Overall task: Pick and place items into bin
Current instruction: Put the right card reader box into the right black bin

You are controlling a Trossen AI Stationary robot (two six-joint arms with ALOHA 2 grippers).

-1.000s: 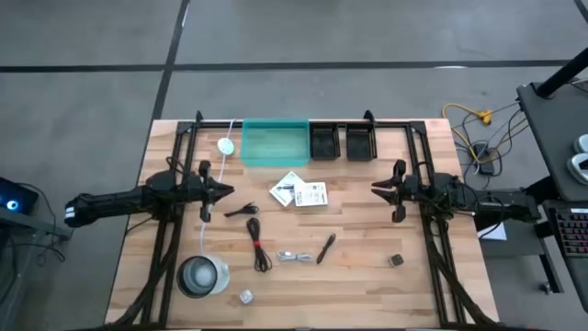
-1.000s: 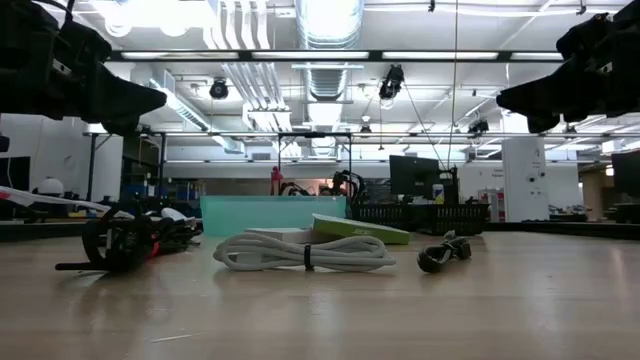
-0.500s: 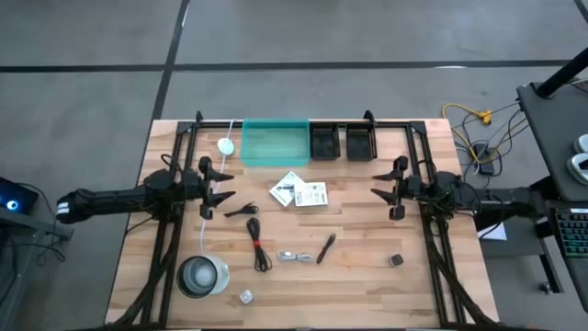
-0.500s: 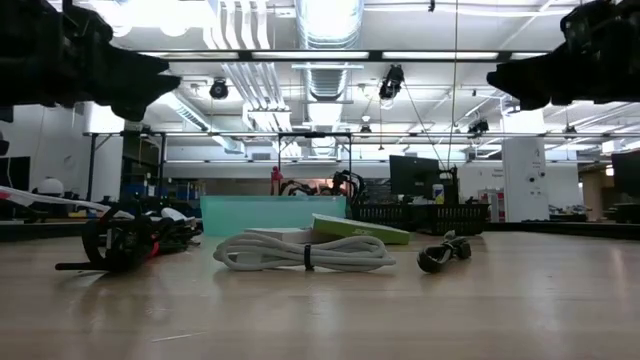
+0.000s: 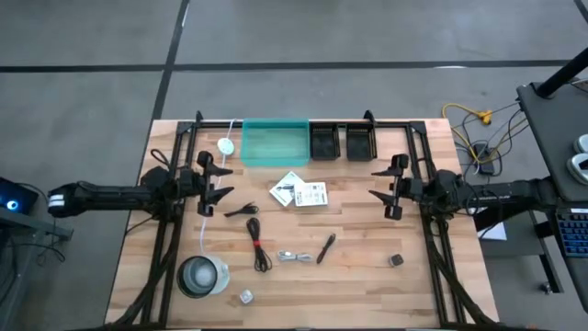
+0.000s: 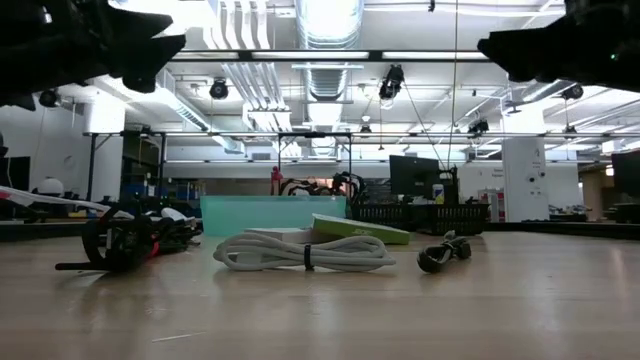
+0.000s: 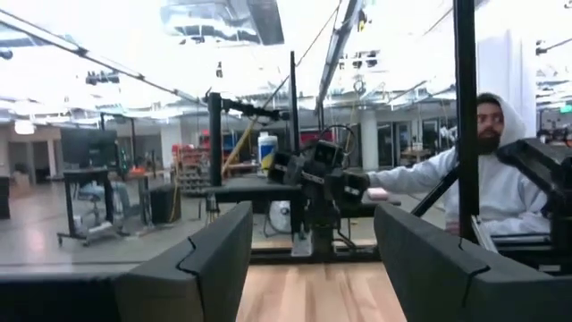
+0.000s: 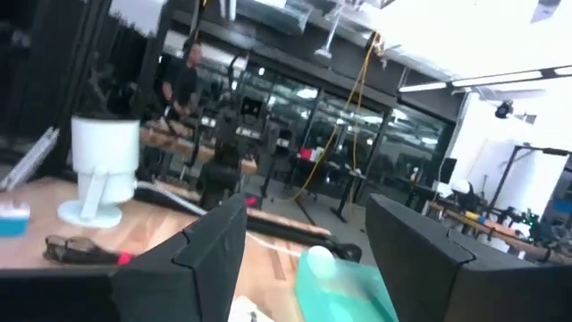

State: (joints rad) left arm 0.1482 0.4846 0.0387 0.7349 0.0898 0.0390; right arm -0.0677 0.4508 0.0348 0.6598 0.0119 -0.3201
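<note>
Bin point(image 5: 275, 144) sits at the table's point(image 5: 423, 276) far edge, two small trays point(image 5: 342, 142) just right of it. Cards point(image 5: 299, 193) lie near the middle, in front of the bin. Toward the near edge: cable with tie point(image 5: 258, 245), silvery cable point(image 5: 294, 256), then small black cable to the right, cube point(image 5: 396, 261) farther right. Round container point(image 5: 201, 275) occupies the near-left corner.

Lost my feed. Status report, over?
Left gripper and right gripper open, raised over the table sides, holding nothing. White cards and cables lie loose; teal bin unobstructed.
</note>
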